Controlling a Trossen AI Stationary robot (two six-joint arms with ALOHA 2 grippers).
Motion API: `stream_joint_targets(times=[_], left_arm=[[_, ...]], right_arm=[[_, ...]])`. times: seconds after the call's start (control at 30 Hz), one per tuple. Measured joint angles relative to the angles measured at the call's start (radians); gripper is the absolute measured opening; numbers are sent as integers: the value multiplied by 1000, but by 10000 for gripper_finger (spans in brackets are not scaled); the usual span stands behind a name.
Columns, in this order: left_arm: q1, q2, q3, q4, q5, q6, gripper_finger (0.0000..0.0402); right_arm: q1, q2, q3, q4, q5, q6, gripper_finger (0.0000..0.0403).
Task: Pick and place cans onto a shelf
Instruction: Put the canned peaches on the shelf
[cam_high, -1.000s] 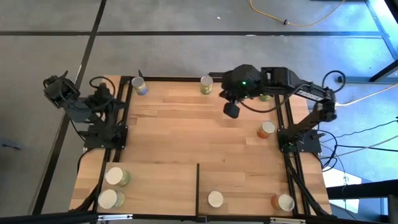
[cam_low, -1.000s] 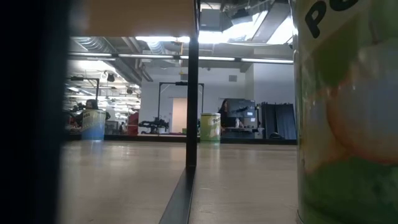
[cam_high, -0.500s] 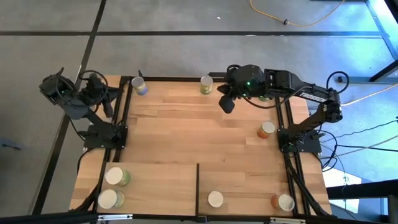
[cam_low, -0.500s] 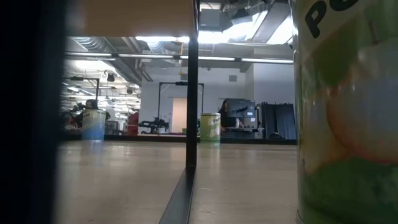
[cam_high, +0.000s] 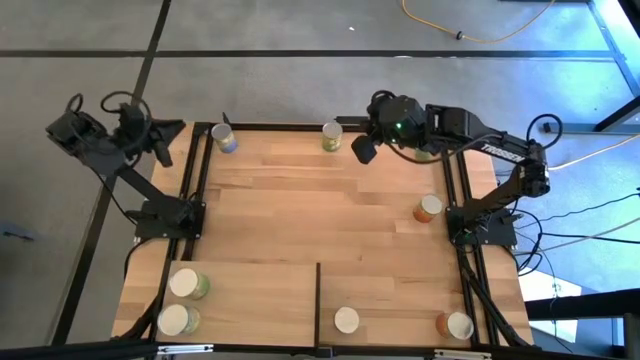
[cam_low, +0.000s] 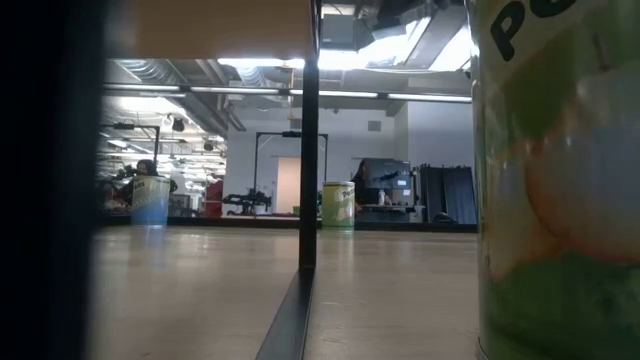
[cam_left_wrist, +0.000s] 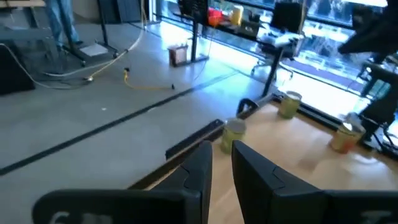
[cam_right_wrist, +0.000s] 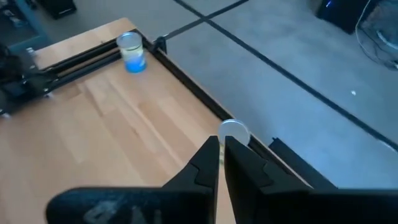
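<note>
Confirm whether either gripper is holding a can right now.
No: the left gripper and the right gripper both show nothing between their fingers.

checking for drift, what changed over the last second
The right gripper pulled back across the table toward the green can at the far edge, empty. The left gripper swung out past the table's left edge and its fingers parted. All cans stayed put.
</note>
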Motion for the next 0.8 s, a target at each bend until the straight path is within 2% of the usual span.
stream_joint_targets(times=[0.1,0.33,0.63,0.8], left_arm=[[5,-24,-7,-1,-55,19,54],[1,-111,-8,-1,-127,44,54],[-63,-168,-7,-1,-179,42,54],[-90,-168,-7,4,-180,66,53]], right_arm=[[-33,1,0,1,-62,-1,29],[-73,1,0,10,-74,-51,29],[-199,98,0,95,-311,-200,29],[-266,151,0,65,-338,-243,29]])
